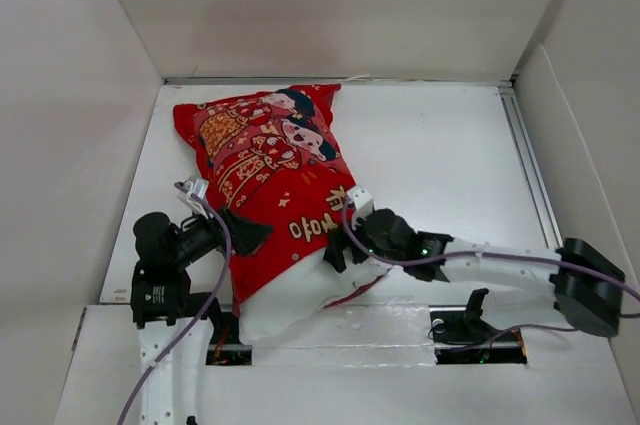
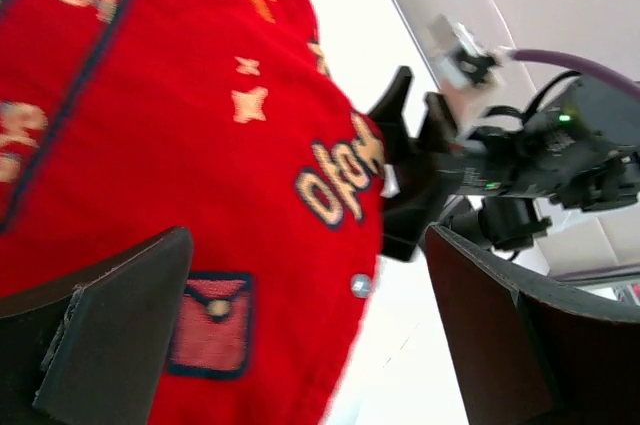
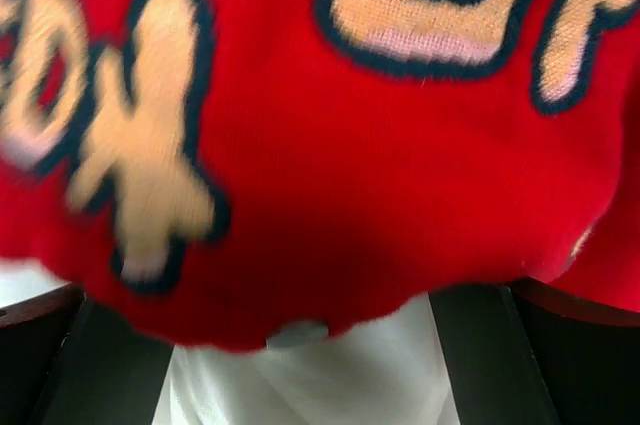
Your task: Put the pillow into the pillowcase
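Note:
The red pillowcase (image 1: 265, 160) lies diagonally on the table, plump, printed side up. The white pillow (image 1: 290, 307) sticks out of its near open end. My left gripper (image 1: 243, 232) stands open at the case's left edge. In the left wrist view the left gripper (image 2: 310, 345) straddles the red pillowcase (image 2: 180, 145), its snap-button hem and white pillow (image 2: 410, 365). My right gripper (image 1: 340, 250) is open at the hem on the right side. In the right wrist view the right gripper (image 3: 300, 370) has the pillowcase (image 3: 330, 165) hem above the pillow (image 3: 330, 380) between its wide jaws.
The white table (image 1: 440, 165) is boxed in by tall white walls (image 1: 70, 95) on the left, back and right. A metal rail (image 1: 528, 160) runs along the right edge. The right arm (image 2: 520, 150) with its purple cable shows in the left wrist view.

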Robot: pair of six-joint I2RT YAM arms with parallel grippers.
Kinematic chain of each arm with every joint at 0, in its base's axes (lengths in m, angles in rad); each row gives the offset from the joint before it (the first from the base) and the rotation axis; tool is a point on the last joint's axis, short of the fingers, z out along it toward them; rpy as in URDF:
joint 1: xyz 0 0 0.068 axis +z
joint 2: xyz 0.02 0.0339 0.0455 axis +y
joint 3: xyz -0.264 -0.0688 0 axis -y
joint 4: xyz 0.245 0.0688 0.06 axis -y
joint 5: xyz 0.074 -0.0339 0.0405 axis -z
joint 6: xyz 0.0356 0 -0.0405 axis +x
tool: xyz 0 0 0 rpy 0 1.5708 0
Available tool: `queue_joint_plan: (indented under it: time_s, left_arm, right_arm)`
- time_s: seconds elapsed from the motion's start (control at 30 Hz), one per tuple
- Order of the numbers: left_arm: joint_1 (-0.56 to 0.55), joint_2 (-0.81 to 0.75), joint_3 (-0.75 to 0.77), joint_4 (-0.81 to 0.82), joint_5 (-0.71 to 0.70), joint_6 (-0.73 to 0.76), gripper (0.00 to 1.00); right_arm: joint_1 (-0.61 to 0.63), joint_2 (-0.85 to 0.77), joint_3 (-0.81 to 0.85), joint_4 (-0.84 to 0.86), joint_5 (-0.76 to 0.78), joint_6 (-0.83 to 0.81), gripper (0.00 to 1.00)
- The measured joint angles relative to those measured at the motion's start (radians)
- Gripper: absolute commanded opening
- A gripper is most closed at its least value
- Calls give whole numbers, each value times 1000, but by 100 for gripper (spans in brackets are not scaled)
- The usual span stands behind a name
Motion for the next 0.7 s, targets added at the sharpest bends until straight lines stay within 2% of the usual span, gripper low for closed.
queue_joint_plan:
  time_s: [0.2,0.33,0.4,0.5,0.7]
  left_arm:
    - [-1,263,116,108,-71,-19,100]
    - [-44,562,349,93,-292,23,100]
    - [-135,674,431,104,-436,28,100]
    - [-237,706,444,65,-573,37,100]
    - [-250,740,491,-16,-826,87,100]
  right_arm:
    - [-130,334,322,-51,117,-16,98]
    - [-232,381,437,-72,216,-34,100]
    - [-263,378,474,-84,260,-42,100]
    - [-273,320,450,-80,289,-50,100]
    - [-260,64,233,-83,288,-30,100]
